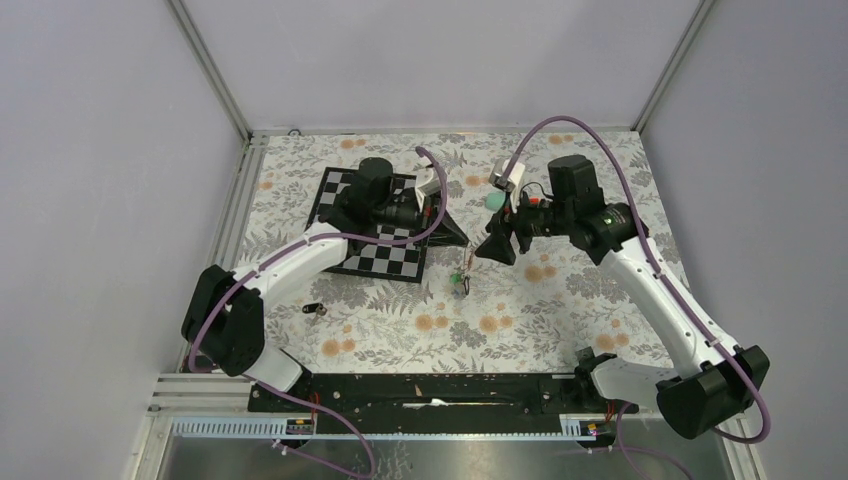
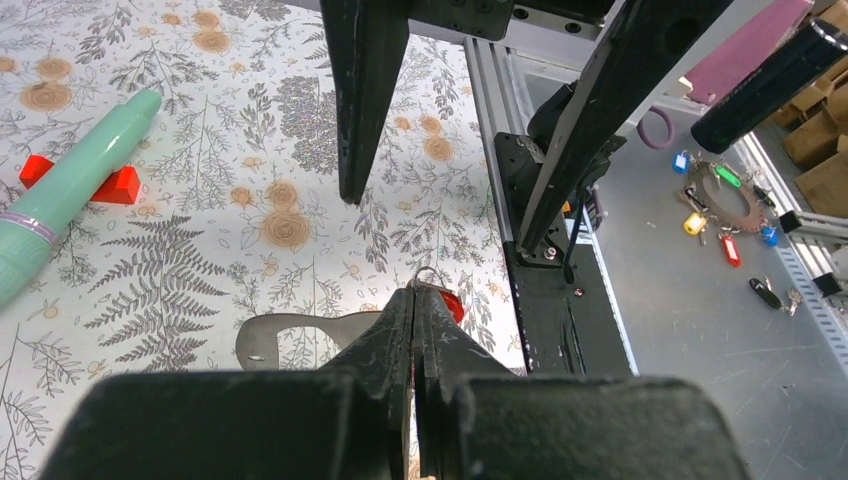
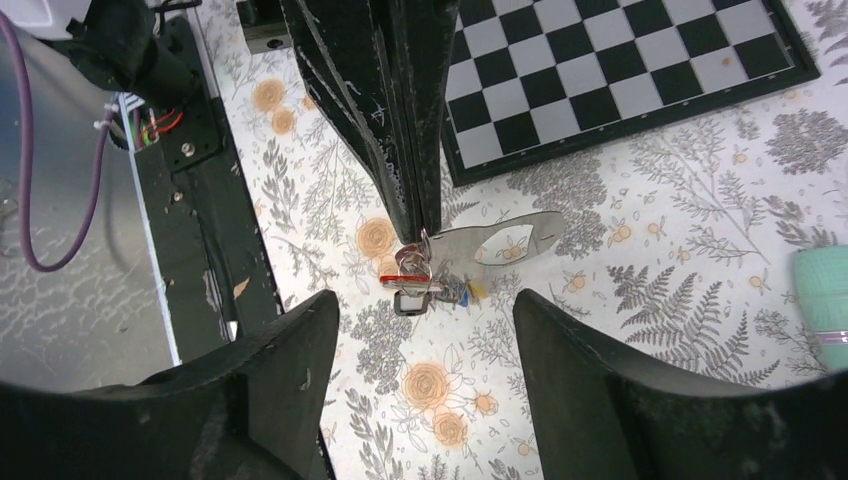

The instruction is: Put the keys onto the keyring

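Observation:
My left gripper is shut on the end of the keyring, a grey oval loop held above the floral cloth; the loop also shows in the left wrist view. A bunch of keys hangs from that end, with a red tag, a black tag and blue and yellow ones behind. My right gripper is open and empty, facing the bunch from close by, its jaws apart on either side. One black-tagged key lies alone on the cloth at the left.
A chessboard lies under the left arm. A teal tube on a red block lies behind the grippers. A second ring with coloured keys lies on the grey surface beyond the black rail.

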{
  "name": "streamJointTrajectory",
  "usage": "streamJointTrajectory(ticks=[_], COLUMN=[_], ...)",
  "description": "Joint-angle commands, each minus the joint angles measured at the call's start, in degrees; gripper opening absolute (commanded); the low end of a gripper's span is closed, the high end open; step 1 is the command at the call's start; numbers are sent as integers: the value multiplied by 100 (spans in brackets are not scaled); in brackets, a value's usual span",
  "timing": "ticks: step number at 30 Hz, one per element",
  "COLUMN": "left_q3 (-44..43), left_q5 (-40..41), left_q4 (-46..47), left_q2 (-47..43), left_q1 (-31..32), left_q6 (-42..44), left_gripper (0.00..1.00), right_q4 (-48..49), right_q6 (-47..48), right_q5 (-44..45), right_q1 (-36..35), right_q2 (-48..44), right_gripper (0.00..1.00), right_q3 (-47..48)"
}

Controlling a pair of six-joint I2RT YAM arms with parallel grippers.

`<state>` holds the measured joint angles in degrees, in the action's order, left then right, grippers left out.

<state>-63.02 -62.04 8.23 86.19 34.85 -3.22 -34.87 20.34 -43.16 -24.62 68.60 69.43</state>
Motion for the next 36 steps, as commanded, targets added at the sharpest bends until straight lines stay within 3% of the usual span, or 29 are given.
streamJointTrajectory(ticks=[1,11,24,33,36], left_q3=[84,215,122,1012,1125], left_q5=[-78,-158,50,23,30], left_q4=[914,1238,1783,4311,4437], left_q2=[-262,-357,-342,-472,-538], left_q1=[-121,-307,-365,-459,-479], left_q6=[-652,-1007,-1668,-3014,-3015], left_gripper=[0,0,0,0,0], right_q4=[443,668,1182,1454,1670], right_q6=[-360,-505,-1170,-1402,-1517], right_q5=[-82,356,-651,-1376,-1593], right_q1=[93,187,544,546,571], right_q2=[-249,-184,-371,-70,-44], right_gripper=[73,78,77,72,69], right_q3=[-51,-26,-138,-331,-450])
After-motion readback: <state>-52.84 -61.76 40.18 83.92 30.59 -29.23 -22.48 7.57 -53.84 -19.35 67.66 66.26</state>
